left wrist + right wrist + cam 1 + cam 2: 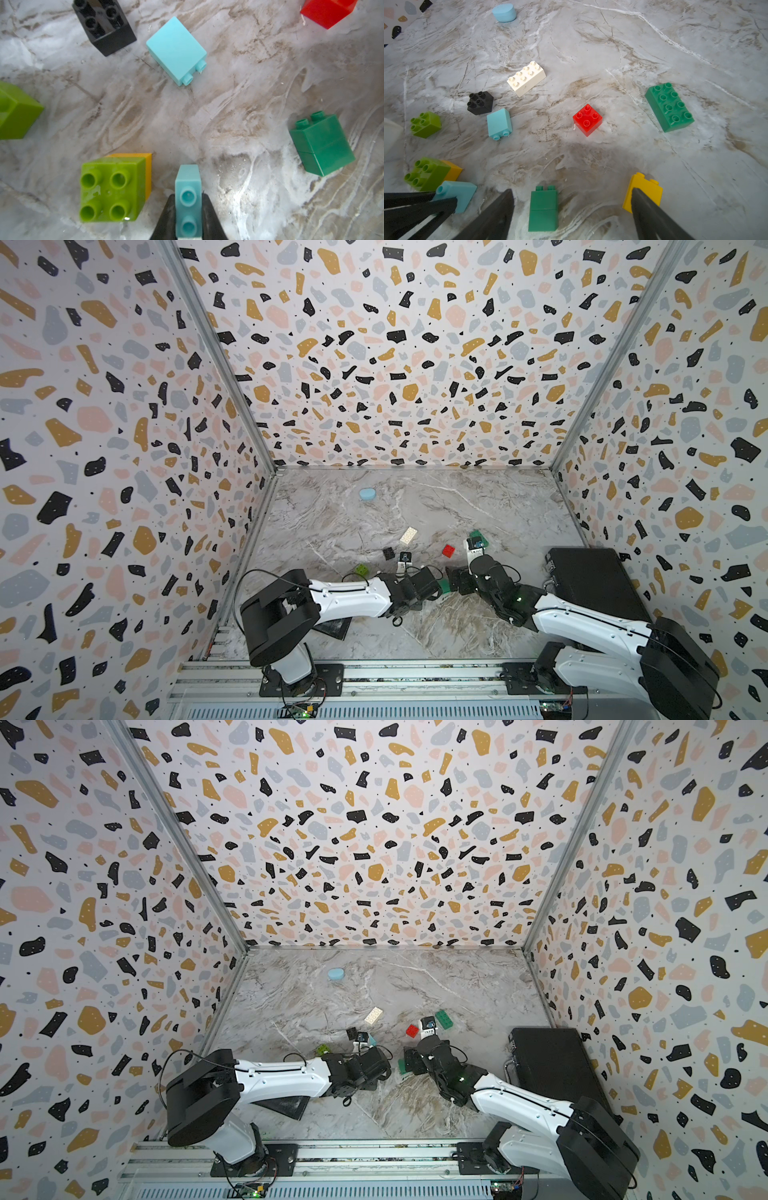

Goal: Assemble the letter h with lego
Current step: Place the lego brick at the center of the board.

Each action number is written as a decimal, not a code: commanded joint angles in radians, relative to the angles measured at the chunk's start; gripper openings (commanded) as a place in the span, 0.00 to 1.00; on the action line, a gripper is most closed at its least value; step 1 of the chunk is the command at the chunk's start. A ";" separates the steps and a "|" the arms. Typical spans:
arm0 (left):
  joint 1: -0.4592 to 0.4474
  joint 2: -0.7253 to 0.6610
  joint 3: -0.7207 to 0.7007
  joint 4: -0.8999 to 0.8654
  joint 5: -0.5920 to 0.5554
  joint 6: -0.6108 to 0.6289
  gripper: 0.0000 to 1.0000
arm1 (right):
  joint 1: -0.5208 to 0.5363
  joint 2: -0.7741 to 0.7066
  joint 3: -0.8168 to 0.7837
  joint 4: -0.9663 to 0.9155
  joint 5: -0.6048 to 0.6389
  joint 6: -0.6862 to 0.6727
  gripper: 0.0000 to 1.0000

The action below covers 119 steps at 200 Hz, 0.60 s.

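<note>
Here, reaching low and inward, the left claw [188, 197] pinches a light-blue brick [188, 179]; the right claw [572, 192] gapes empty.

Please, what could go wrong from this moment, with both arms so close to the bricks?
1. The left end effector grips a light blue brick right beside the lime brick; a sideways move may knock it.
2. The open right end effector straddles the dark green brick pair, with a yellow brick just by one finger; moving forward may shove it away.
</note>
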 commanded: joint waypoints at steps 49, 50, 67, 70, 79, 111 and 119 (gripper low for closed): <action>-0.007 0.050 0.024 -0.024 0.008 0.018 0.29 | -0.003 0.002 0.003 -0.006 -0.004 -0.001 0.90; -0.007 0.050 0.024 -0.024 0.008 0.018 0.29 | -0.004 0.002 0.004 -0.005 -0.004 -0.001 0.90; -0.007 0.056 0.029 -0.021 0.011 0.025 0.28 | -0.004 0.003 0.004 -0.006 -0.005 -0.001 0.90; -0.007 0.056 0.029 -0.018 0.012 0.026 0.28 | -0.005 0.003 0.003 -0.006 -0.005 -0.002 0.90; -0.007 0.057 0.033 -0.017 0.011 0.028 0.28 | -0.003 0.004 0.003 -0.005 -0.005 -0.002 0.90; -0.007 0.071 0.052 -0.015 0.011 0.040 0.27 | -0.004 0.005 0.004 -0.008 -0.005 -0.003 0.90; -0.006 0.078 0.056 -0.015 0.012 0.042 0.28 | -0.004 0.005 0.005 -0.008 -0.006 -0.004 0.90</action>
